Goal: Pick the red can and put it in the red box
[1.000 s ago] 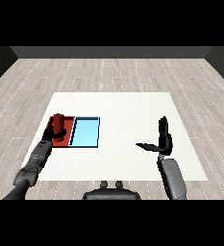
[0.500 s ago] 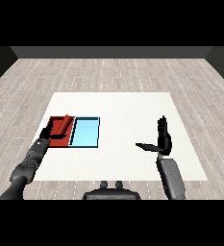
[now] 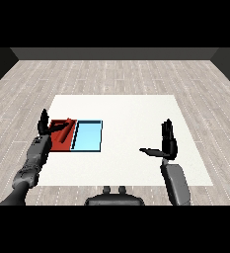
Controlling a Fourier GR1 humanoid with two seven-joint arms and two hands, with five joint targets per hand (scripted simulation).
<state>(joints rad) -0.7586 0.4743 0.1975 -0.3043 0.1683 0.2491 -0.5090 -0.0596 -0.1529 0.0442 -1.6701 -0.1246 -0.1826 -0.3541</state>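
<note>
While the white counter (image 3: 131, 106) carries two trays side by side near its left edge, the red can (image 3: 65, 132) lies on its side inside the red tray (image 3: 60, 144), slanting from lower left to upper right. Touching that tray's right wall is the light blue tray (image 3: 87, 137). At the red tray's left edge hangs the left hand (image 3: 43, 126), fingers straight and spread, holding nothing but with its thumb over the can. Well apart, toward the counter's right side, the right hand (image 3: 168, 143) stands upright with fingers extended and thumb pointing left, likewise holding nothing. Grey forearms enter from the lower corners.
</note>
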